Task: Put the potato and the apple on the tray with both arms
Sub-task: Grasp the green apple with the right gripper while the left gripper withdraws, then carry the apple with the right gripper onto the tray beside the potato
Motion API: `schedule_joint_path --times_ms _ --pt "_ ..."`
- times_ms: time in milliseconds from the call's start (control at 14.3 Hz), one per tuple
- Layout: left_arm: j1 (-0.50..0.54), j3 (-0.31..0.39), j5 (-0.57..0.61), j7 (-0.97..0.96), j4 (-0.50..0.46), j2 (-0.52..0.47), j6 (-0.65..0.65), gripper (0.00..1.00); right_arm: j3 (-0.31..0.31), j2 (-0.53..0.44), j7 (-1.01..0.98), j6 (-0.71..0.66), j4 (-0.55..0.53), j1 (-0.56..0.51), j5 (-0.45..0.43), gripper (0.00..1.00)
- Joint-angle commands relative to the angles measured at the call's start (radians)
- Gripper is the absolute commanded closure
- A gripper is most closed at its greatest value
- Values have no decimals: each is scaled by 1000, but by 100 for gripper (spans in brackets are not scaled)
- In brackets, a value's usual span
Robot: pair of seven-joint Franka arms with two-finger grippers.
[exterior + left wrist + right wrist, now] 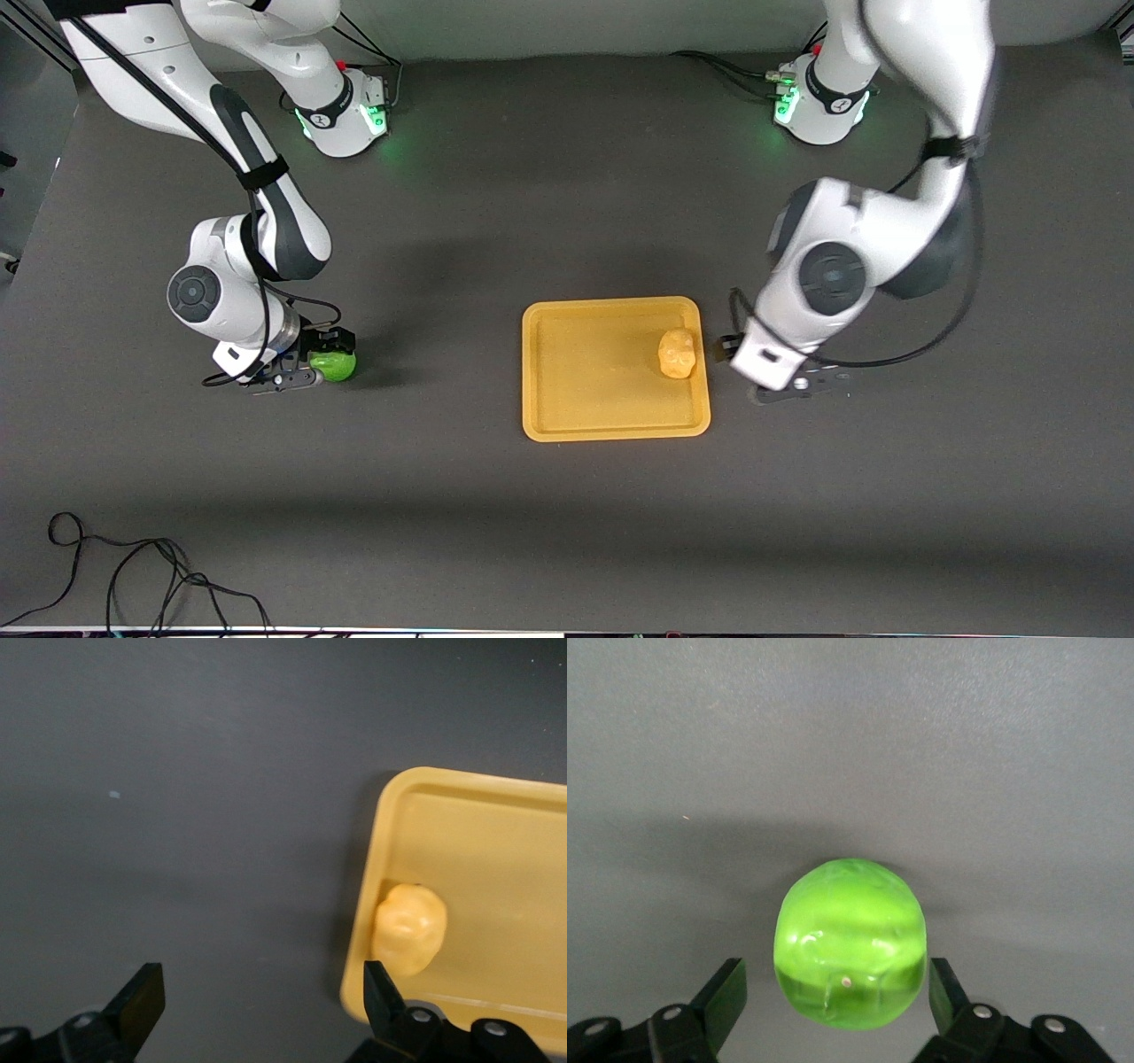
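The green apple lies on the dark table toward the right arm's end. My right gripper is low around it and open, one finger on each side; in the right wrist view the apple sits between the fingers of the right gripper. The yellow-tan potato lies on the orange-yellow tray, near the rim toward the left arm's end. My left gripper is open and empty, high over the table beside that rim. The left wrist view shows the left gripper, the potato and the tray.
A black cable lies loose on the table near the front camera, at the right arm's end. The two arm bases stand along the table edge farthest from the front camera.
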Motion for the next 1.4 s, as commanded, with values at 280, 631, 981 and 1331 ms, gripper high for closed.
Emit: schedule_joint_path --times_ms 280,631,981,1331 --pt "253 -8 2 351 -34 -261 -173 0 -6 69 -1 80 5 1 8 22" --pt "400 -8 4 443 -34 -367 -211 0 0 26 77 61 28 9 12 65" --pt "424 -8 46 469 -37 -382 -223 0 4 10 313 -300 319 186 21 67" --pt "435 -7 51 468 -36 -382 -228 0 3 188 546 -311 621 380 184 67"
